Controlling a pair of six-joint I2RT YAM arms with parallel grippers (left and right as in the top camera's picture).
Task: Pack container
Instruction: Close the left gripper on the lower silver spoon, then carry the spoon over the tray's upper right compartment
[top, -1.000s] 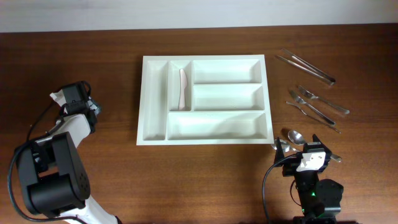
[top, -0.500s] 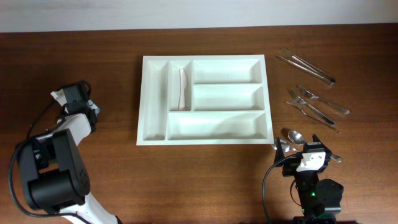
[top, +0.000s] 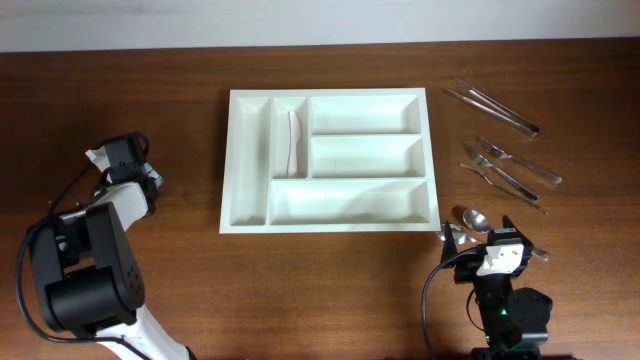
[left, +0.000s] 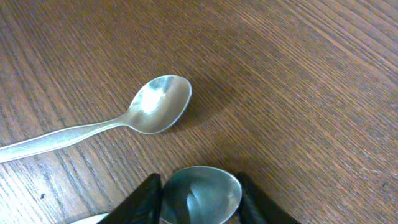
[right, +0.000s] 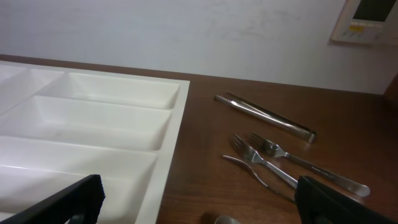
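The container (top: 250, 100) is a large white tray with five compartments in the middle of the table, and its near rim (right: 177, 118) fills the left of the right wrist view. A pale utensil (top: 294, 140) lies in one narrow compartment. My left gripper (top: 128, 165) is at the far left of the table. Its black fingers (left: 146, 199) press both sides of a steel spoon bowl (left: 200, 194). A second spoon (left: 124, 118) lies loose just beyond it. My right gripper (top: 485, 248) stands open near the front right, with nothing between its fingers.
Right of the tray lie long metal tongs (top: 492, 108), two forks (top: 505, 170) and a spoon (top: 472, 217) just ahead of the right gripper. The same tongs (right: 267, 115) and forks (right: 261, 163) show in the right wrist view. A wall runs behind the table.
The left arm has shifted slightly at the table's left edge. The right arm and the cutlery on the right have not moved.
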